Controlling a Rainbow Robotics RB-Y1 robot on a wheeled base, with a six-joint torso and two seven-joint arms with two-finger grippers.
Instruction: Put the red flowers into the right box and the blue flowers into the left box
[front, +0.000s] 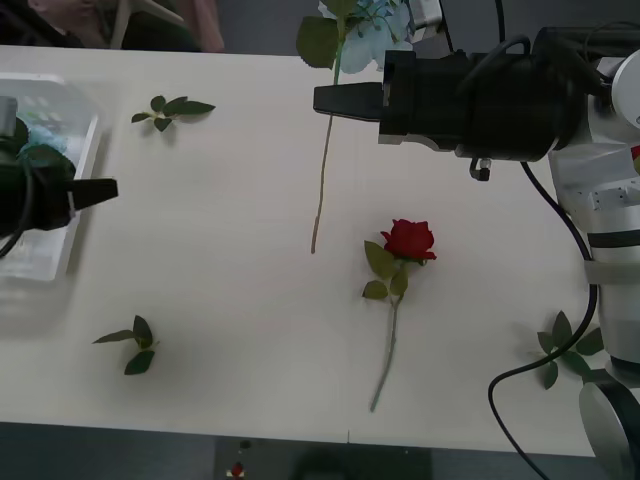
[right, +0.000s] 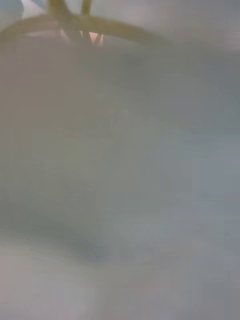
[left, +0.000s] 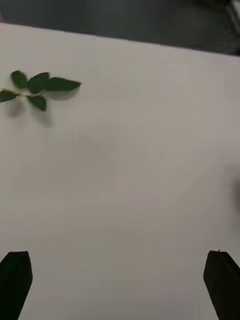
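Rose loose mid-table, blue flower held in my right gripper; left gripper wide open, empty beside left box; reach for the blue flower's stem next.

Count on the table: one red flower. One blue flower, its stem held between the right gripper's fingers. One white box, beneath the left gripper. Three loose leaf sprigs.
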